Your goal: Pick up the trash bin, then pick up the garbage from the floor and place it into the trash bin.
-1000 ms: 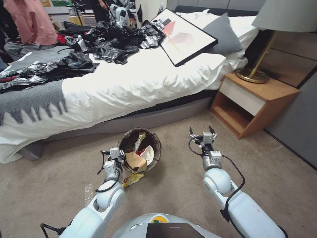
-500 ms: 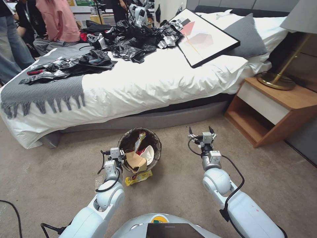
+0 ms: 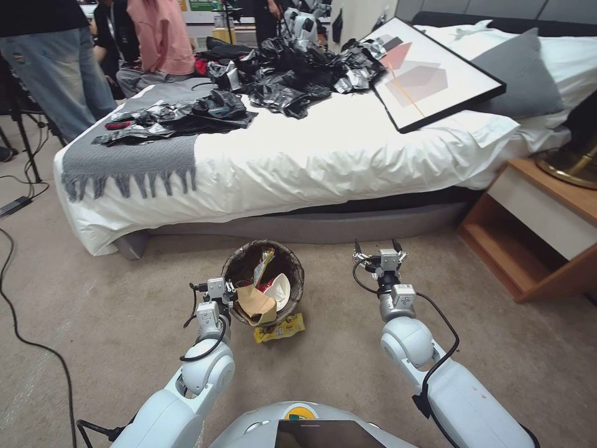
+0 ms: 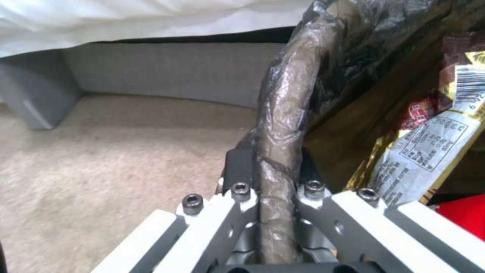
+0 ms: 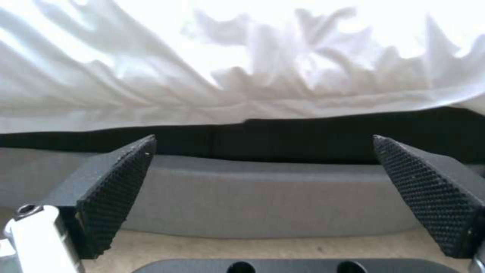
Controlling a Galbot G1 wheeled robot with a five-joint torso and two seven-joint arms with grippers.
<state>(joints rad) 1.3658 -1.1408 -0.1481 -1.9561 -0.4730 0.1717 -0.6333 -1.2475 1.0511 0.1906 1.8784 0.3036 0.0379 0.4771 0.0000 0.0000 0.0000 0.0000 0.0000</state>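
trash bin (image 3: 231,269) rim pinched between left gripper (image 4: 273,170) jaws

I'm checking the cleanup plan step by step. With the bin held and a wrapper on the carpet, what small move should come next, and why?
Probably lower the right gripper toward the yellow wrapper. It is open and empty, while the left gripper is shut on the trash bin rim. The wrapper lies on the carpet just beside the bin, outside it.
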